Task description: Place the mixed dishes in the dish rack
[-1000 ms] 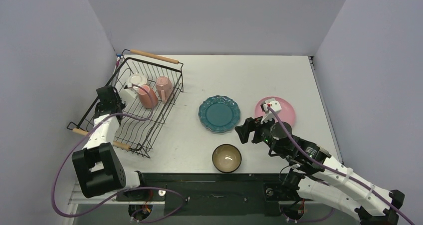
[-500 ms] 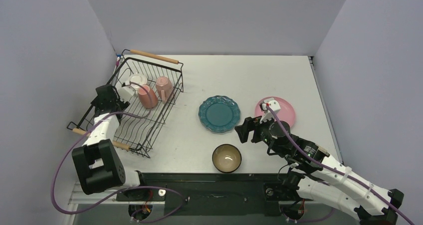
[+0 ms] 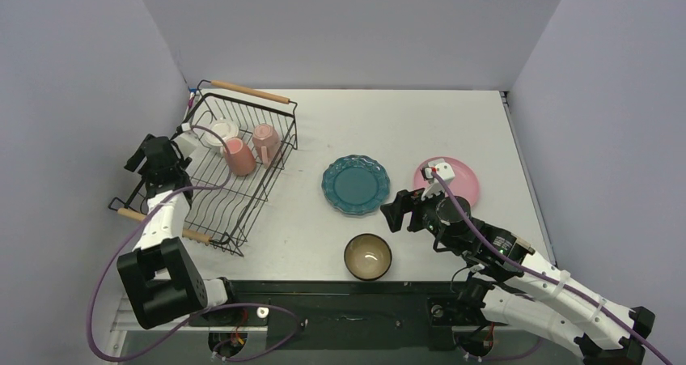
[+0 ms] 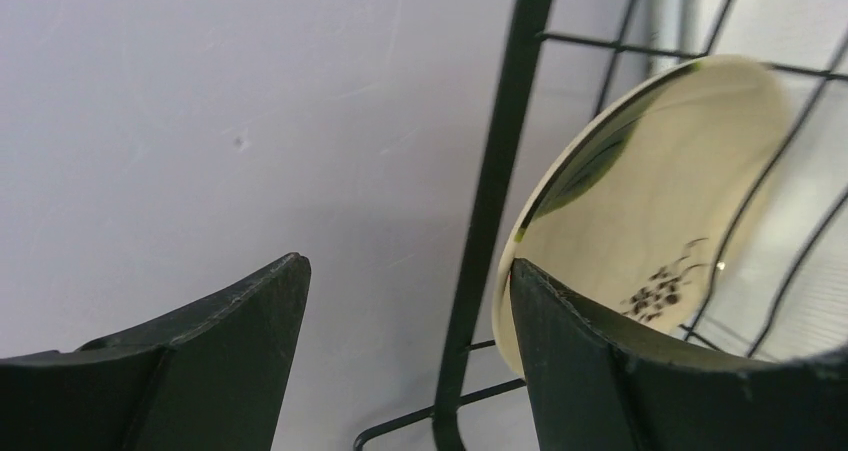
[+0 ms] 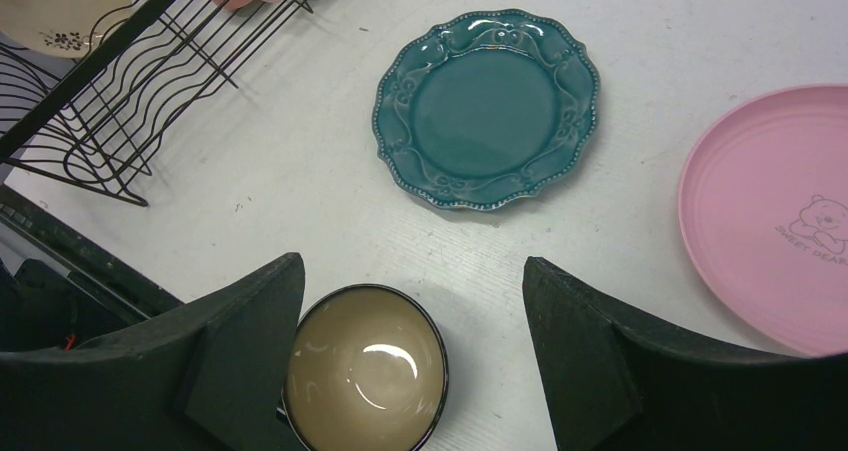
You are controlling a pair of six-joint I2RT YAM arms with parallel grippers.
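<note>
The dish rack (image 4: 490, 201) is met wall-first just ahead of the spread, empty left claw (image 4: 405, 271); were a wire snagged, the cream plate (image 4: 650, 201) leaning behind it could be toppled. The teal scalloped plate (image 5: 487, 106) is seen ahead of the spread, empty right claw (image 5: 412, 266).

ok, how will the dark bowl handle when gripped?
The bowl looks glazed, with a highlight inside, so its rim is probably slippery. It seems ceramic, likely to chip if dropped. Upright with curved walls, it may skid rather than tip if pushed.
</note>
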